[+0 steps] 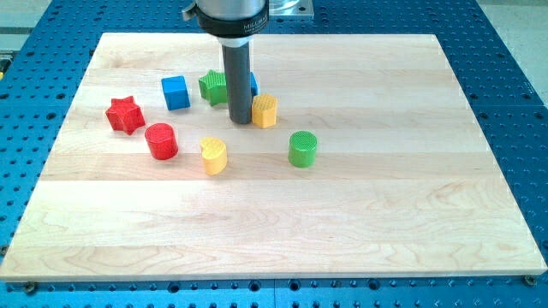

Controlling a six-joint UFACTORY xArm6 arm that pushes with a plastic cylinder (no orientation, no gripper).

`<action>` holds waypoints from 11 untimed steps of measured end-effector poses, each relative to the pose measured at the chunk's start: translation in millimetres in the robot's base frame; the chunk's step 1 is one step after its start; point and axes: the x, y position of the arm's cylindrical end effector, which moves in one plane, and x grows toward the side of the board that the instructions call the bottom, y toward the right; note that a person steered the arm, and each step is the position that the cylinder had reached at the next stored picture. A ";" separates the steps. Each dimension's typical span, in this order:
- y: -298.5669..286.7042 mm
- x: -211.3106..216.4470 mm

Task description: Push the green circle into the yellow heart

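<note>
The green circle [302,148] stands on the wooden board, right of centre. The yellow heart [214,156] lies to its left, with a wide gap between them. My tip [241,121] rests on the board above and between them, just left of a second yellow block [265,110], close to it. The tip is up and left of the green circle and up and right of the yellow heart, touching neither.
A green star [214,86] and a blue block [252,84] sit behind the rod, partly hidden. A blue cube [175,92], a red star [125,115] and a red cylinder [161,141] lie at the left. The wooden board [342,222] ends at a blue perforated table.
</note>
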 end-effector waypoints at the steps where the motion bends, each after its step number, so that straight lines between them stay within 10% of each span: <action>1: 0.5 39.4; 6: 163.9 34.0; 11: 10.6 88.6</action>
